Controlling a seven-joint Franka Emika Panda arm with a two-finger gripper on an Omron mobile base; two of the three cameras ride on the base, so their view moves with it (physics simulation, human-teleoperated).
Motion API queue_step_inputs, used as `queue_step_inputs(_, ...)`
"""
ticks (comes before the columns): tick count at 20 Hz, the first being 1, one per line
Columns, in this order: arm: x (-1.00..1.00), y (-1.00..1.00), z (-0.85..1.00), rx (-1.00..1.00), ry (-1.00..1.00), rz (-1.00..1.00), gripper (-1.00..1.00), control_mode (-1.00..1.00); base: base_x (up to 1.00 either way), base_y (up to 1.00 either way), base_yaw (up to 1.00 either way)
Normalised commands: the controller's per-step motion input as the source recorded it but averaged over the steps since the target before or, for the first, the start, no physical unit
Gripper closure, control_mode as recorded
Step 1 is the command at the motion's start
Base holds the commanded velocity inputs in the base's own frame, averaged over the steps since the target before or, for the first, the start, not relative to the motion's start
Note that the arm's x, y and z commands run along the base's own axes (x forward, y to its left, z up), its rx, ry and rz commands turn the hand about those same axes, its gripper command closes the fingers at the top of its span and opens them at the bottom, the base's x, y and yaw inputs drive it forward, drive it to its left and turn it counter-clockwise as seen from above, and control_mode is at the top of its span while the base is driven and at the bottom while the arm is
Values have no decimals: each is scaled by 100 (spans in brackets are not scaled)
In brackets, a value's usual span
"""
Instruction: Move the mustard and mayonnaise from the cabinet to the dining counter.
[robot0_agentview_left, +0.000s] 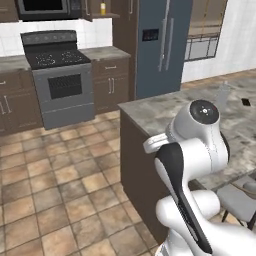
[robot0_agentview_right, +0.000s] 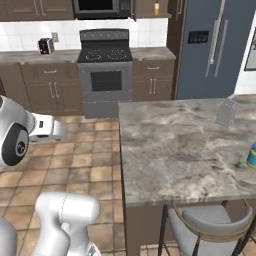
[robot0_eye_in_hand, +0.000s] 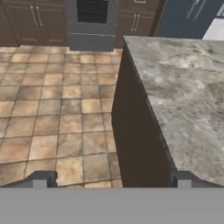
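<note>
The mustard (robot0_agentview_right: 157, 8), a slim yellow bottle, stands on the shelf of the open dark brown cabinet (robot0_agentview_right: 145, 9) beside the fridge; the left base view also has the mustard (robot0_agentview_left: 103, 8) in the cabinet (robot0_agentview_left: 114, 15). The mayonnaise (robot0_agentview_right: 252, 154), blue and yellow, stands on the dining counter (robot0_agentview_right: 175, 145) at the frame's right edge, partly cut off. My gripper (robot0_eye_in_hand: 111, 179) is open with nothing between its fingertips (robot0_eye_in_hand: 39, 179). It hovers by the near left corner of the dining counter (robot0_eye_in_hand: 188, 96), pointing over the tiled floor toward the stove.
A stove (robot0_agentview_right: 106, 70) with a microwave (robot0_agentview_right: 100, 6) above it stands against the back wall, with the grey fridge (robot0_agentview_right: 215, 45) to its right. A clear glass (robot0_agentview_right: 226, 112) stands on the counter. A grey stool (robot0_agentview_right: 210, 225) sits at its near edge. Tiled floor (robot0_agentview_left: 60, 175) lies open to the left.
</note>
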Motion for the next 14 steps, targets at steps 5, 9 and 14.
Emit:
queue_step_inputs(5, 0, 0, 0, 0, 0, 0, -100, 100, 65, 69, -1)
queue_step_inputs(9, 0, 0, 0, 0, 0, 0, -100, 100, 10, 92, 1)
queue_step_inputs(14, 0, 0, 0, 0, 0, 0, -100, 100, 14, 88, 1)
